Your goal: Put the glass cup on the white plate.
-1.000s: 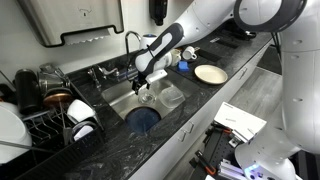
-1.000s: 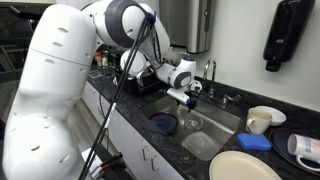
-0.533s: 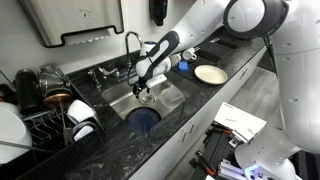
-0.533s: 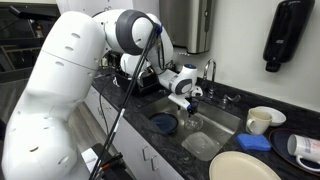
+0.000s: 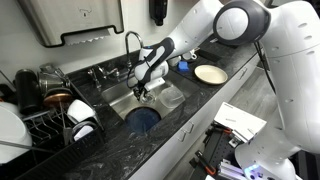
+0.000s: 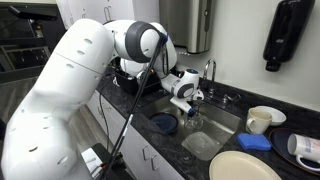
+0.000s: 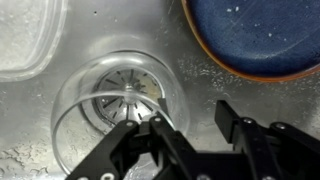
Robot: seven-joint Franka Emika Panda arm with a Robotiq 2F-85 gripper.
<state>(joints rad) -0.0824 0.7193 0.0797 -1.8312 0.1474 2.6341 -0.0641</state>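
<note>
Blue dish (image 7: 255,35), tub (image 7: 25,35) flank glass cup (image 7: 110,85), seemingly close.

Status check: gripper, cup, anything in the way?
Gripper open, low in sink, astride glass cup rim. Cup upright, not lifted. Blue dish close beside.

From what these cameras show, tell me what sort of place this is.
Most likely a kitchen: a steel sink with a faucet set in a dark stone counter, and a dish rack of crockery beside it.
</note>
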